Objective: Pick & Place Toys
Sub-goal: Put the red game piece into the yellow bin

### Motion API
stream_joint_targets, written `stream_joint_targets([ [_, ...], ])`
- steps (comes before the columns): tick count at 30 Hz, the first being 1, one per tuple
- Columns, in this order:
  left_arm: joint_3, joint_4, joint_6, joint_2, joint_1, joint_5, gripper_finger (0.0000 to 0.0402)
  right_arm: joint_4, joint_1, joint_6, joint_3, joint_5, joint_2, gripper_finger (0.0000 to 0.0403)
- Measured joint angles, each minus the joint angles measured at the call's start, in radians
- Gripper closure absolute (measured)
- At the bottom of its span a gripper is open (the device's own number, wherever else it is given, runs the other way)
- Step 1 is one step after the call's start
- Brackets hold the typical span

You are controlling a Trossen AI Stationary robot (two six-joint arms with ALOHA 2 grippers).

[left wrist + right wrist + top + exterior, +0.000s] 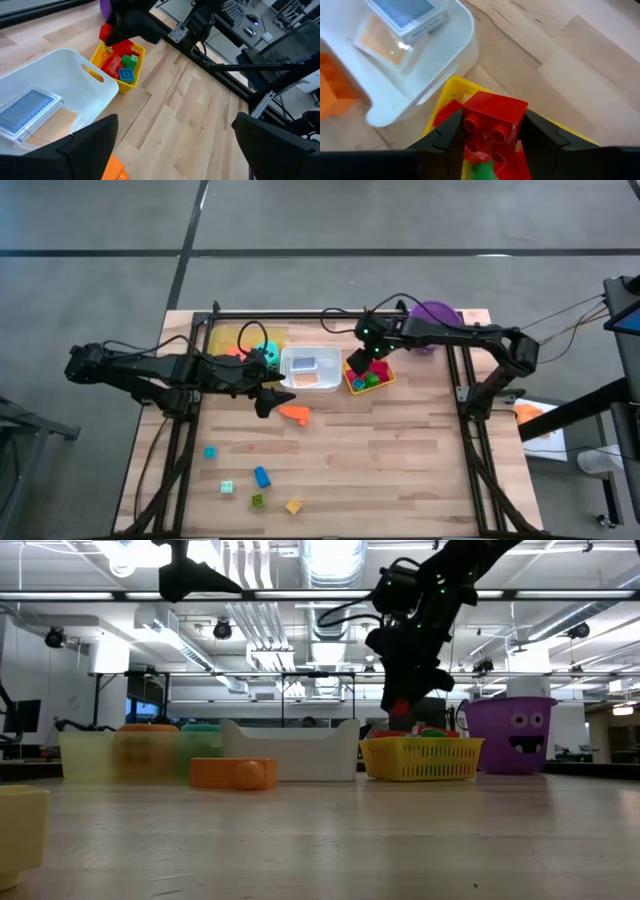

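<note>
The right gripper (492,132) pinches a red block (492,122) between its two fingers and hangs just above the yellow basket (352,384), which sits beside the white tray (310,383). The step in hand looks like the drop into the basket. In the low view the block (400,707) is clear of the basket's rim (420,758), so the fingers should part only once the block is over the middle of the basket — not over the wall nearest the white tray, where it could tip out or land on the blue cards (25,107). The basket already holds red, green and blue blocks (121,60), so a low, gentle release is best; a drop from height may bounce off the pile.

The left gripper (268,402) waits with its fingers spread wide and empty, above the orange block (294,412) on the table in front of the white tray. More blocks (260,477) lie well apart near the front edge of the table, not yet gathered.
</note>
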Motion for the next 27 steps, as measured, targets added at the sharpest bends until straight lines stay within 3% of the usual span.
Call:
stream_joint_targets([
  [10,0.000,0.000,0.002,0.000,0.001,0.000,0.0011,-0.053,0.003,-0.033,0.064,-0.020,0.124,0.0256],
  [27,0.000,-0.006,0.002,0.000,0.001,0.002,0.0011,-0.083,0.001,-0.052,0.063,-0.073,0.188,0.0256],
])
